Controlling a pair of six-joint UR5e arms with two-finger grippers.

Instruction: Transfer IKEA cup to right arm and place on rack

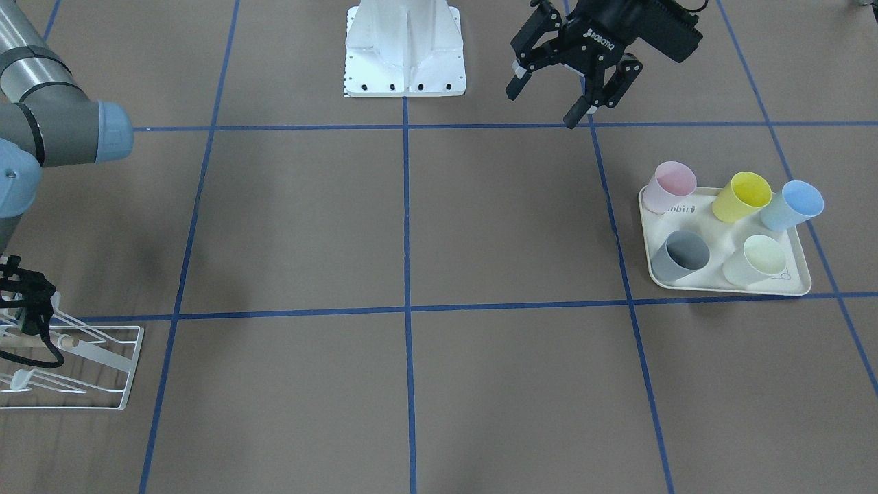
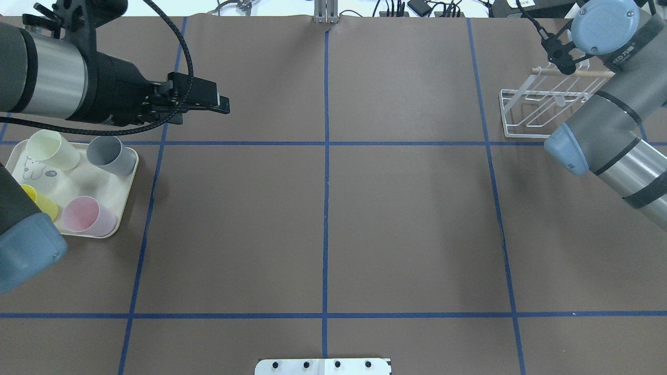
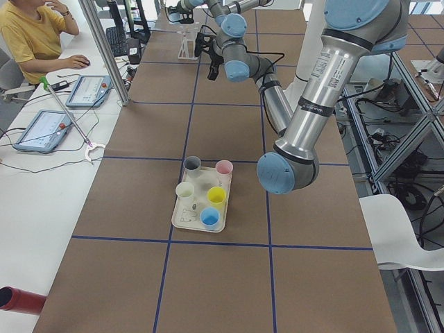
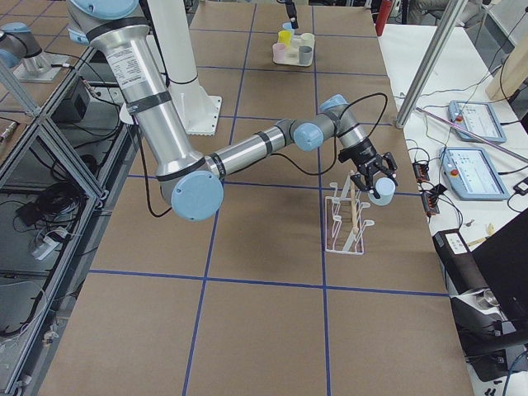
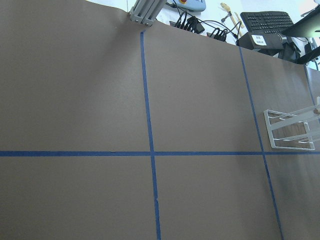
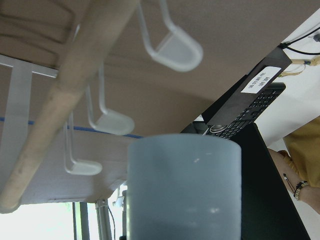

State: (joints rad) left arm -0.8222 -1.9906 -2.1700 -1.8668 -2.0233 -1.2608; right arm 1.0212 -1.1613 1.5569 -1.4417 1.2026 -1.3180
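Note:
My right gripper (image 4: pixel 375 183) is shut on a pale blue-grey IKEA cup (image 6: pixel 185 185), which it holds in the air at the far end of the rack (image 4: pixel 346 223). In the right wrist view the cup fills the lower middle. The rack's wooden rod (image 6: pixel 65 100) and white flat-tipped prongs (image 6: pixel 175 50) are close beside it. I cannot tell whether cup and rack touch. The white wire rack (image 2: pixel 542 112) stands at the table's far right. My left gripper (image 1: pixel 569 89) hangs open and empty over the table, near the cream tray (image 1: pixel 727 283).
The cream tray (image 2: pixel 122 208) carries several cups, among them pink (image 1: pixel 672 185), yellow (image 1: pixel 744 195) and grey (image 1: pixel 680 254). The white robot base (image 1: pixel 405 48) sits at the table's edge. A person in yellow (image 3: pixel 31 35) sits at a side desk with tablets.

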